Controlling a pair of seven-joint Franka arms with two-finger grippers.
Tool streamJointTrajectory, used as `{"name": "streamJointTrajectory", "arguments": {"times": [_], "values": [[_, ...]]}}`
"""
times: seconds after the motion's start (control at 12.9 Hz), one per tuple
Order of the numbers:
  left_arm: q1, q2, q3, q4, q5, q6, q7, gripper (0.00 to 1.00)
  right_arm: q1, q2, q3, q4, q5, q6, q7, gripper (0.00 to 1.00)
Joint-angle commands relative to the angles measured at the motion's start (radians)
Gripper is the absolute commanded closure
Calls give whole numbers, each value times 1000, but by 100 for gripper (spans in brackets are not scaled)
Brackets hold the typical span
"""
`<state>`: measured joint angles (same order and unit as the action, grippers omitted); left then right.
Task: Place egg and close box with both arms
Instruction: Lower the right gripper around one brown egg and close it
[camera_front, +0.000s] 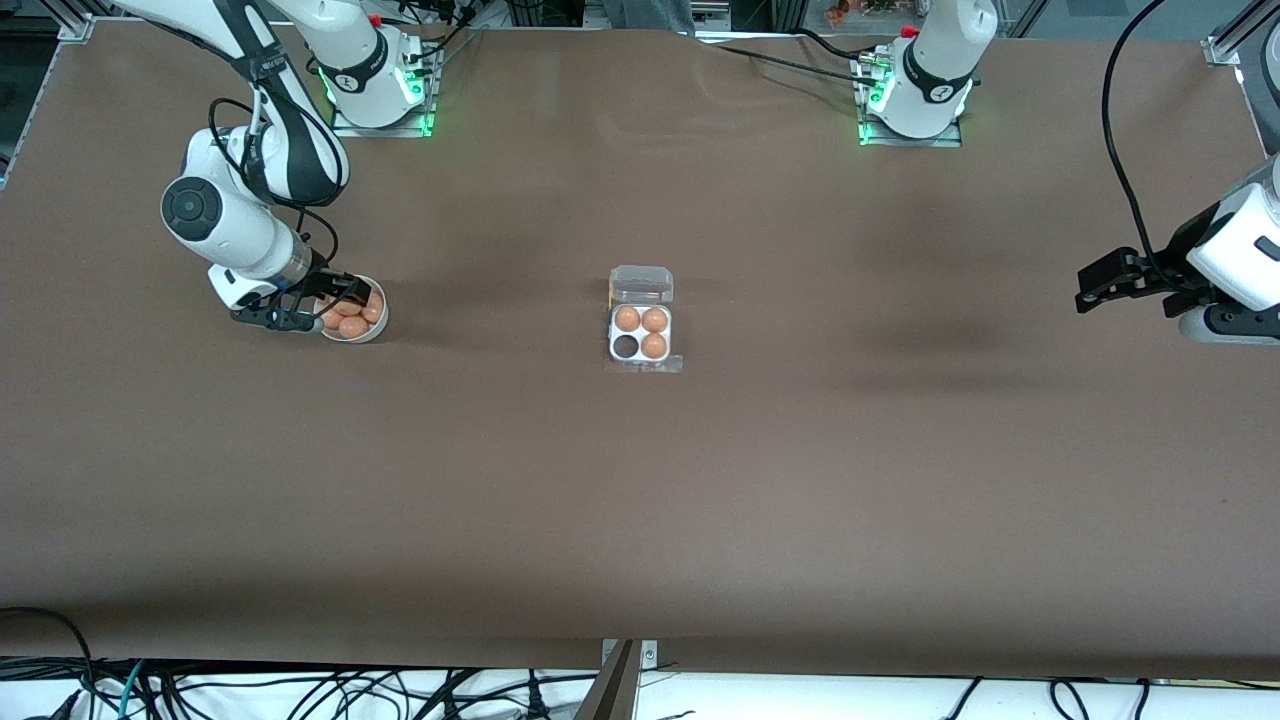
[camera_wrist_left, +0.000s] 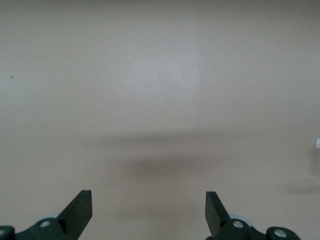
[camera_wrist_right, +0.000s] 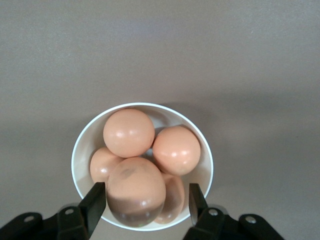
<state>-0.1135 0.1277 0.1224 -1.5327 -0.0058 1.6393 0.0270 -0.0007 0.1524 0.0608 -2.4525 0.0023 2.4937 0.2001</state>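
Under the right gripper: I see the white bowl of eggs, toward the right arm's end of the table.
Right gripper state: I see its fingers either side of the top egg; contact I cannot tell.
Left gripper: I see it spread wide, holding nothing, waiting over bare table.
Box: mid-table, well apart from both grippers, lid open.
Box contents: three eggs, one cell vacant.

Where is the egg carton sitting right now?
In the front view, the box sits mid-table with its lid open, between the two arms' ends; the bowl of eggs lies toward the right arm's end.
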Motion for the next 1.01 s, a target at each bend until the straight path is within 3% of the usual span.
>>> {"name": "streamJointTrajectory", "arguments": {"times": [0.0,0.08,0.93], "values": [[6,13,2,28,-8,-13,1,0,-7,2,4,-2,-7,-6,-8,25],[6,17,2,29,-9,-13,1,0,-5,6,5,0,-7,-4,-7,31],[8,20,2,29,-8,-13,1,0,-4,9,10,12,-7,-4,1,46]]}}
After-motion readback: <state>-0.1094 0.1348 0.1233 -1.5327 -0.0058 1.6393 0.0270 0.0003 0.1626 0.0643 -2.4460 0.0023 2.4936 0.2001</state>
